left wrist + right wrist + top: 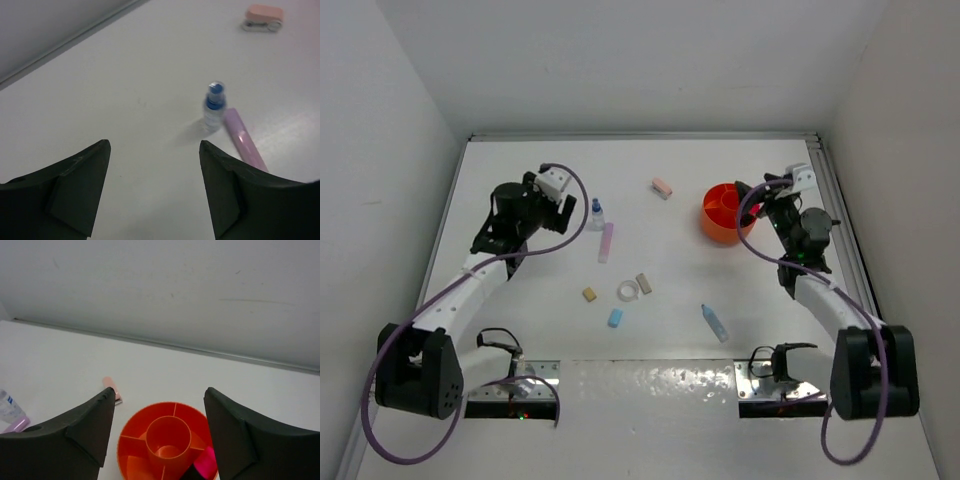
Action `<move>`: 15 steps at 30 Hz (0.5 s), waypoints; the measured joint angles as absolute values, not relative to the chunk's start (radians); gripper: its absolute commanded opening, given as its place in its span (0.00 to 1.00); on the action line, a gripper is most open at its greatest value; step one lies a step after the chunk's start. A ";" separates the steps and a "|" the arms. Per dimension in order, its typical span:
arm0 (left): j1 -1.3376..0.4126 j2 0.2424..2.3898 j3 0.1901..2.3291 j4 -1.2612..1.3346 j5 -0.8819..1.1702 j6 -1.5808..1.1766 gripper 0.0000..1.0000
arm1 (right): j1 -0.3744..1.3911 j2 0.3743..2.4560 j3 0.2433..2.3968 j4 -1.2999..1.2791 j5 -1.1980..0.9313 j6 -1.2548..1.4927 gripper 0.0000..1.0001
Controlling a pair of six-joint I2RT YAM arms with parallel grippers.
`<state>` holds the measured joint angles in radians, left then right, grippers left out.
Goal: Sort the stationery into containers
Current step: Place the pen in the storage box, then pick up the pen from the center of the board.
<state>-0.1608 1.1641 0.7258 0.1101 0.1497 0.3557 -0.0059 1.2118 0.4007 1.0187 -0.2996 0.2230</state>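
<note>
My left gripper (565, 208) is open and empty, just left of a small blue-capped bottle (596, 213) that stands upright next to a pale pink stick (606, 242). Both show in the left wrist view, bottle (215, 107) and stick (243, 140), ahead and to the right of the gripper (154, 146). My right gripper (752, 197) is open and empty over the round orange tub (712, 222). In the right wrist view the tub (131, 427) holds a pink marker with a black cap (206, 464) in one outer compartment, under the gripper (159, 391).
A pink stapler (662, 187) lies left of the tub, also seen by the left wrist (264, 13) and the right wrist (110, 386). Mid-table lie a tan eraser (589, 294), clear tape ring (627, 291), beige eraser (643, 283), blue eraser (615, 318) and light blue tube (714, 322). White walls surround the table.
</note>
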 measured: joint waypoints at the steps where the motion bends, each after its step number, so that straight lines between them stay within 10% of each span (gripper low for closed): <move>1: -0.172 1.156 0.733 0.069 0.184 0.380 0.71 | 0.016 1.171 0.435 0.921 -0.266 0.205 0.68; 5: -0.237 1.129 0.766 -0.115 0.329 0.519 0.82 | 0.109 1.071 0.623 0.495 -0.129 0.174 0.66; 15: -0.432 1.208 0.947 -0.439 0.370 0.438 0.73 | 0.382 0.900 0.577 -0.186 0.207 0.299 0.63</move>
